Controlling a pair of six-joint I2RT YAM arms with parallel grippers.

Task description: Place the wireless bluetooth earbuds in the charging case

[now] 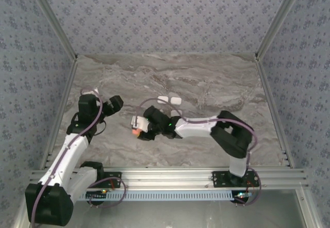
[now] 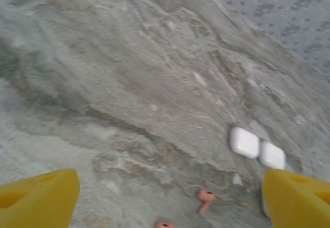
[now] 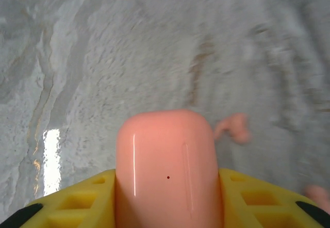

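A coral-pink charging case (image 3: 166, 161) with a closed lid stands between the yellow fingers (image 3: 77, 202) of my right gripper (image 3: 167, 189), which is shut on its sides. In the top view this gripper (image 1: 138, 126) sits near the table's middle with the case (image 1: 135, 131) at its tip. Two coral earbuds (image 3: 233, 129) lie on the marble just past the case, one at the frame's right edge (image 3: 317, 194). The left wrist view shows the same coral earbuds (image 2: 206, 198), one cut by the bottom edge (image 2: 164, 224). My left gripper (image 2: 170, 189) hangs open above them, holding nothing.
Two white closed cases (image 2: 244, 142) (image 2: 272, 155) lie side by side on the marble table (image 1: 206, 78), behind the right gripper in the top view (image 1: 169, 99). Patterned walls enclose the table on three sides.
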